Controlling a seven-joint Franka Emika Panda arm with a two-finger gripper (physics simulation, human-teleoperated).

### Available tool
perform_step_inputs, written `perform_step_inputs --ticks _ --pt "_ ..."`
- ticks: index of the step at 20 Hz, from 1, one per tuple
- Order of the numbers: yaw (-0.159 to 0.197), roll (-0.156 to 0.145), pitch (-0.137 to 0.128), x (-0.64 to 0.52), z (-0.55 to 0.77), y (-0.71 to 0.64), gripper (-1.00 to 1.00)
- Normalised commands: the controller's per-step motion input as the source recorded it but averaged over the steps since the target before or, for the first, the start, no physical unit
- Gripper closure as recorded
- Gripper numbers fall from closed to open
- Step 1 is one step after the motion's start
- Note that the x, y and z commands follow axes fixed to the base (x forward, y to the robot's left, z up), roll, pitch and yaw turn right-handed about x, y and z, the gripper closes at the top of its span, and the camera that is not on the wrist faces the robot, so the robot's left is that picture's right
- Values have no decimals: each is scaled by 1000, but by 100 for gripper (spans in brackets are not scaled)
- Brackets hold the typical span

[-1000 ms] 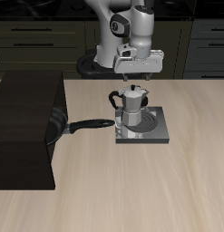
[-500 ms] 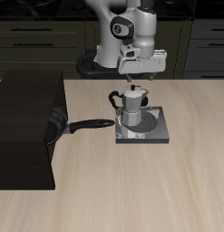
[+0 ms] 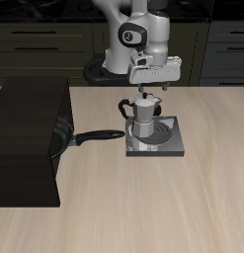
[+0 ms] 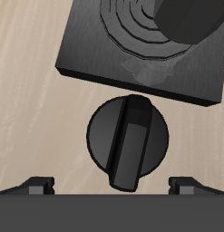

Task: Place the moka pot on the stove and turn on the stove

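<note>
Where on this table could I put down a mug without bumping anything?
The wide bare stretch of table in front of the stove is free. It is crowded farther back, where the moka pot, frying pan and black box sit together.

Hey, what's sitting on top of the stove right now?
The moka pot stands upright on the stove, over its burner. The pot leaves much of the coil in view, and it is dark, not glowing. The gripper hovers open above, holding nothing.

One moka pot (image 3: 143, 116), one stove (image 3: 165, 144), one frying pan (image 3: 66, 137), one black box (image 3: 27, 138).
</note>
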Motion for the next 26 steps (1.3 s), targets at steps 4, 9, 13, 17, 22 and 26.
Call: perform_step_inputs --ticks 4,9,13,17,22,26 --pt "-18 -15 -2 17 -117 -69 -100" --pt "-49 -12 23 -50 -164 -42 -100" --pt "-75 -9 16 -81 -74 1 -100" --pt "-8 8 -3 -18 -61 31 -100" --pt "-37 -39 45 162 -184 -86 -100" --pt "-35 -43 57 190 -251 -78 -100"
